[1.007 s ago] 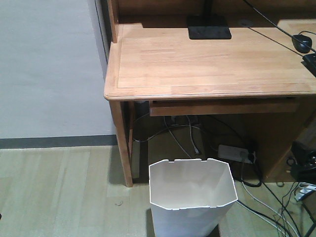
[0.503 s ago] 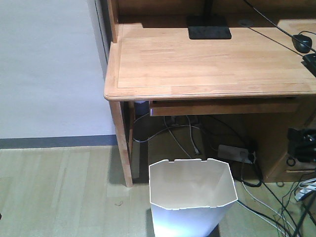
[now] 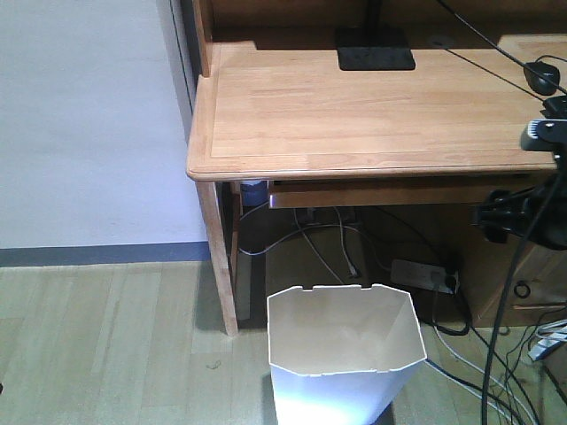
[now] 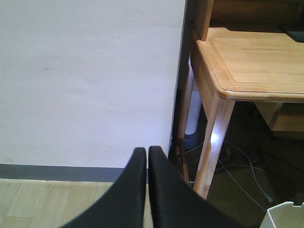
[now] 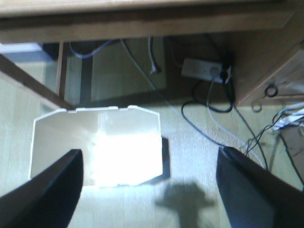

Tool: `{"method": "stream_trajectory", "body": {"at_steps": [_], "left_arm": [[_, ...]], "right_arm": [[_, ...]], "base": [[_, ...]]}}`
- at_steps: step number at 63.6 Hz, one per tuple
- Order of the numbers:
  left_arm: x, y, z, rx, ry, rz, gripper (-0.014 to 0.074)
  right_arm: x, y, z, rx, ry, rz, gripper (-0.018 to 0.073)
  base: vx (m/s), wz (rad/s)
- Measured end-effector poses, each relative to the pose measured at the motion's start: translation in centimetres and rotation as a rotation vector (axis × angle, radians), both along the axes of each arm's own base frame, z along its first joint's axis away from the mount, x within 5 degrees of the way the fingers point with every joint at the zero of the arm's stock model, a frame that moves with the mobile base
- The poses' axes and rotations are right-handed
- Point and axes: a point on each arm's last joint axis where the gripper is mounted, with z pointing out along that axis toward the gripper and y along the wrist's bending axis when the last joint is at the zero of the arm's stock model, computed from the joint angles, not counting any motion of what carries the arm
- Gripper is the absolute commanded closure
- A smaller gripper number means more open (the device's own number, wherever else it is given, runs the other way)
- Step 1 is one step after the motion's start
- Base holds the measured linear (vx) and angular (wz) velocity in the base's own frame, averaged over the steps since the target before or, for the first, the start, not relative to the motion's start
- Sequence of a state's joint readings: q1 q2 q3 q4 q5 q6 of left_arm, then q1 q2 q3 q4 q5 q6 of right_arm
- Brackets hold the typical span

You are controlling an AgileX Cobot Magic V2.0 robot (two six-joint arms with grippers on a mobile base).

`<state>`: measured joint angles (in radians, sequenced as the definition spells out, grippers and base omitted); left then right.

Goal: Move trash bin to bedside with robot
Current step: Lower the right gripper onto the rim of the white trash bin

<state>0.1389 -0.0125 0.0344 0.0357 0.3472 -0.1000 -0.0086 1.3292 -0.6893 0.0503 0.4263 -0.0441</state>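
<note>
The white faceted trash bin (image 3: 345, 359) stands on the wood floor in front of the light wooden desk (image 3: 372, 115), its cream inside open to view. In the right wrist view the bin (image 5: 71, 137) lies below and left, brightly lit. My right gripper (image 5: 149, 152) is open and empty, hovering above the floor at the bin's right side. My right arm (image 3: 530, 205) shows at the right edge of the front view. My left gripper (image 4: 146, 151) is shut and empty, facing the wall beside the desk leg; the bin's rim corner (image 4: 285, 213) shows at the lower right. The bed is out of view.
A power strip (image 3: 423, 274) and several loose cables (image 3: 483, 372) lie on the floor under and right of the desk. A desk leg (image 3: 220, 257) stands left of the bin. A monitor base (image 3: 375, 55) and a mouse (image 3: 541, 76) sit on the desk. A white wall (image 3: 89, 124) is at the left.
My right arm has moved further into the front view, by the desk's front edge. The bin and the desk have not moved.
</note>
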Motion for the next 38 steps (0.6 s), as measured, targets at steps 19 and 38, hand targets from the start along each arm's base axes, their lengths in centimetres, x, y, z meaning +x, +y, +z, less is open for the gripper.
{"method": "stream_trajectory", "body": {"at_steps": [19,38], "left_arm": [[0.0,0.0,0.0,0.000,0.000,0.000,0.0603],[0.0,0.0,0.0,0.000,0.000,0.000,0.0603]], "right_arm": [[3.6,0.3,-6.4,-0.015,0.182,0.112,-0.0004],[6.3,-1.2,-13.8,-0.009,0.308,0.106,0.0034]], "base": [[0.00,0.00],[0.00,0.00]]}}
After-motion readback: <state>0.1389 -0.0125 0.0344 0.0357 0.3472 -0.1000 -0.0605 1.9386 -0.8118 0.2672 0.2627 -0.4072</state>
